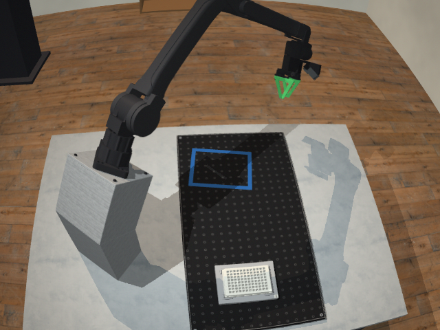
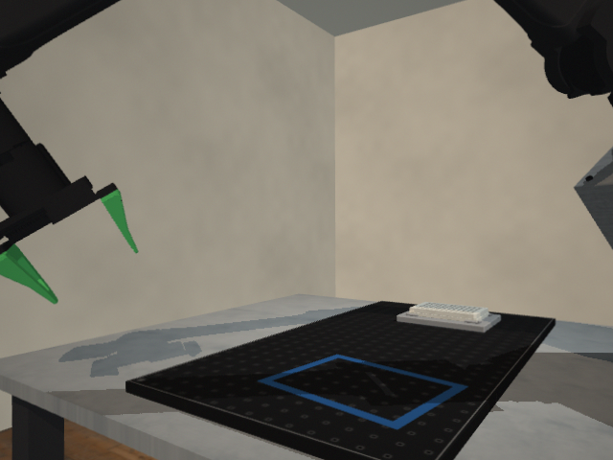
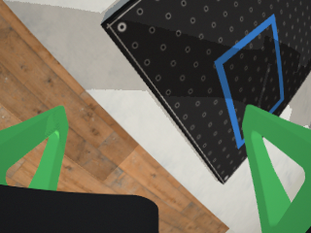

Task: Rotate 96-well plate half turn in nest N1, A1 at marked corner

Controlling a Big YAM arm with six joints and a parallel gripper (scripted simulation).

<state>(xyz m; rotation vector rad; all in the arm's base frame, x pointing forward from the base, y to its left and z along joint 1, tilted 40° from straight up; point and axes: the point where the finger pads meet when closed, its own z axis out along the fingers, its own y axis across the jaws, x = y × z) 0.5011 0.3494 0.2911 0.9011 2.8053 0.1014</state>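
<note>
The white 96-well plate sits flat in the grey nest N1 at the near end of the black deck; it also shows in the exterior view at the deck's far end. The blue taped outline B1 lies empty at the other end, and shows in the exterior view and in the wrist view. My gripper with green fingers is open and empty, high in the air beyond the deck's far right corner, far from the plate. It also shows in the exterior view and in the wrist view.
The arm's grey pedestal stands on the white table left of the deck. A dark cabinet stands on the wooden floor at the far left. The table edge lies just below the gripper.
</note>
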